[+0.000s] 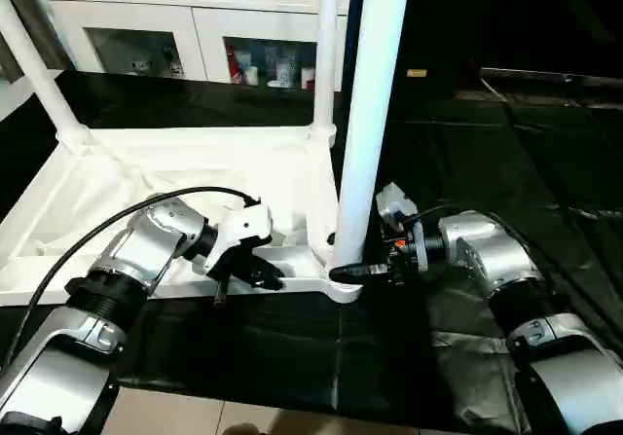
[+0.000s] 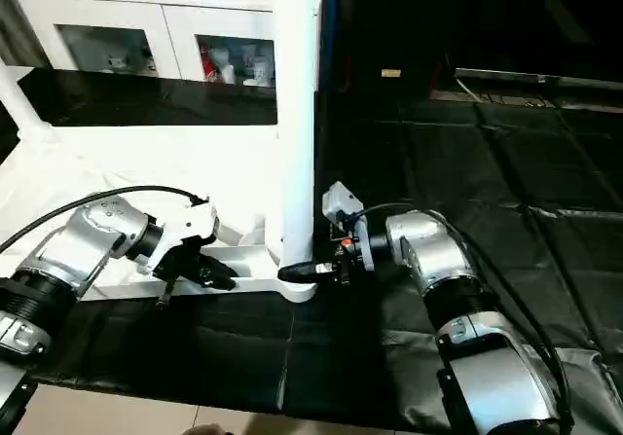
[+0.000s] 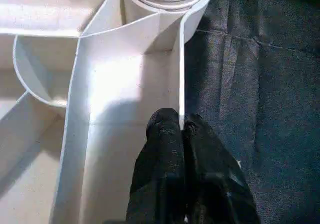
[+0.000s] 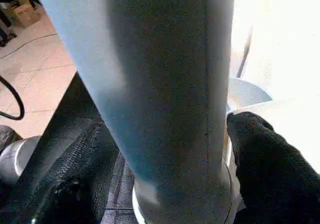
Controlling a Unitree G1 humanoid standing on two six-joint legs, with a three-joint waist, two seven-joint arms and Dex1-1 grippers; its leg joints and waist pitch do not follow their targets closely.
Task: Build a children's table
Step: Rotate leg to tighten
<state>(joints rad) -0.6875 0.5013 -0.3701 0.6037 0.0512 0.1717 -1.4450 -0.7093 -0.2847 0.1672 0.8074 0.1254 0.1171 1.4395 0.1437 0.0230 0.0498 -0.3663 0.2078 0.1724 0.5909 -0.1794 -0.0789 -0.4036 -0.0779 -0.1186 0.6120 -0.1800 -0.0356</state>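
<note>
Black sheeting covers the floor, and the children's table [image 1: 195, 163] lies on it upside down, ribbed underside up, in front of a white glass-door cabinet [image 1: 195, 26]. The right gripper [image 1: 362, 271] has its black fingers [image 4: 265, 159] spread either side of the near leg [image 1: 370, 114] at its base; whether they press on it cannot be told. This leg stands upright in the near corner socket [image 1: 341, 284], its long axis vertical and crossing the level fingers. The left gripper [image 1: 255, 271], fingers closed, pinches the thin wall of the top's near rim [image 3: 177, 78], just beside the socket. The right arm is nearer the leg, so any seating push likely falls to it.
</note>
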